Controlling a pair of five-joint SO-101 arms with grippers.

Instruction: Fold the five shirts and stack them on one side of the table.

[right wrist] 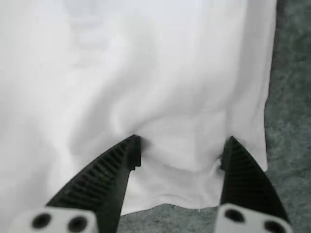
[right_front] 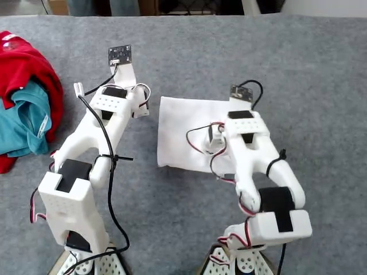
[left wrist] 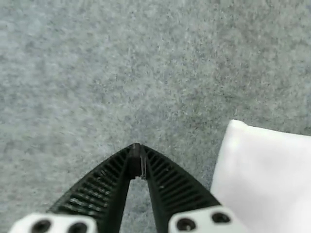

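Mid-tabletop white shirt [right_front: 182, 134], right gripper [right wrist: 183, 145] splayed, seemingly pressing it, left gripper [left wrist: 138, 162] clenched empty beside it, red shirt [right_front: 23, 63], teal shirt [right_front: 26, 123] at left edge

**A:** Grey right across here. The surface [right_front: 321, 69] wears a felt-like cover, fuzzy and speckled, from edge to edge.

**B:** The light on it is soft and even, and the shadows are faint.

**A:** Past the far edge there's a thin strip of room. A brown piece [right_front: 57, 6] sits toward the left corner, with a dark gap [right_front: 189, 6] in the middle.

**B:** A pale panel [right_front: 327, 6] closes off the right corner. Too little shows to tell what any of them is.
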